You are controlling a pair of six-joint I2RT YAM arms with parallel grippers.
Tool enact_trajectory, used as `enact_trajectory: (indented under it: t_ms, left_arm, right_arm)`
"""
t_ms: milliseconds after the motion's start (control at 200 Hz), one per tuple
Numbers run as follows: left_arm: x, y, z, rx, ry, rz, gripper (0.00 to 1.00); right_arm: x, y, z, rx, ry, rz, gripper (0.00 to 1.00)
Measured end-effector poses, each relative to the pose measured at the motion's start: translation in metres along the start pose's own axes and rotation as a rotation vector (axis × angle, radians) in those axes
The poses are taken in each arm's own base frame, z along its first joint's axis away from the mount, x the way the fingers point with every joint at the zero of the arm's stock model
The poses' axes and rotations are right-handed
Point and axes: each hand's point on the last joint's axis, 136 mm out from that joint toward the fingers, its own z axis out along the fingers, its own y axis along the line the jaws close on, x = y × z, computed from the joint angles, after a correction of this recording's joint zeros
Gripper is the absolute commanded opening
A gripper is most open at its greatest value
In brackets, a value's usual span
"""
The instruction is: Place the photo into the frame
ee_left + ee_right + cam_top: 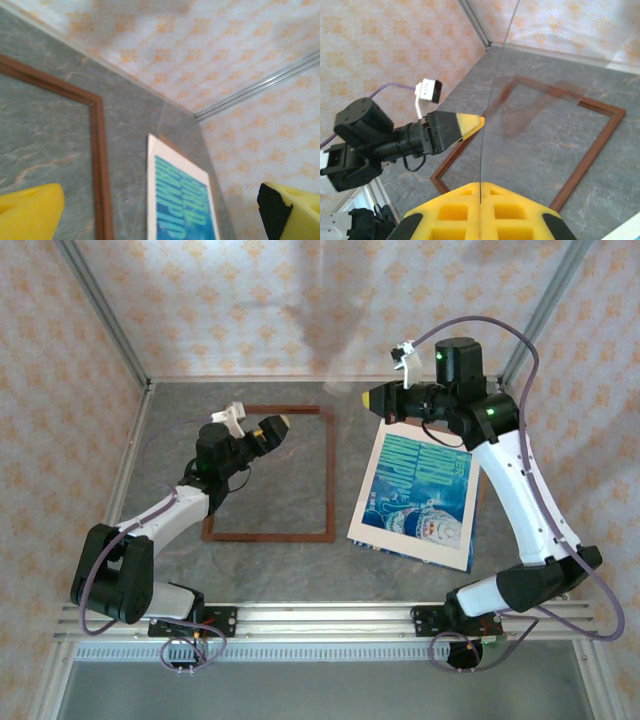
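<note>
The frame (331, 475) of thin reddish-brown wood lies flat on the grey table, left of centre, with bare table inside it. The blue photo (428, 492), with a pale border round it, lies on the table to the frame's right. My left gripper (272, 428) hovers over the frame's far part, open and with nothing in it. In the left wrist view its yellow fingers (30, 212) stand far apart, with the frame's corner (95, 107) and the photo (182, 205) beyond. My right gripper (480, 197) is shut on the edge of a clear pane (482, 150), held above the table beyond the photo.
Patterned walls and metal posts close in the table at the back and sides. The arms' mounting rail (320, 620) runs along the near edge. The raised clear pane (328, 340) stands near the frame's far right corner, close to the left gripper (465, 125).
</note>
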Motion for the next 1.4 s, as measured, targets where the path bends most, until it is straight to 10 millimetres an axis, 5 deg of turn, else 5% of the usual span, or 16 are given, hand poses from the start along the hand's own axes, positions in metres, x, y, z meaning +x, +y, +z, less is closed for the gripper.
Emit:
enact_trajectory:
  t_ms: [230,746,1396]
  left_arm:
    - [-0.018,-0.037,0.011,0.131,0.003,-0.052,1.0]
    - [0.003,-0.025,0.038,0.198,0.097,-0.213,0.99]
    - [0.003,-0.04,0.049,0.298,0.129,-0.244,0.99]
  right_arm:
    - [-0.01,0.026,-0.015,-0.027,-0.009,-0.078,0.0]
    - [-0.013,0.035,-0.022,-0.049,-0.009,-0.088,0.0]
    - [-0.019,0.042,-0.02,-0.09,-0.007,-0.084,0.0]
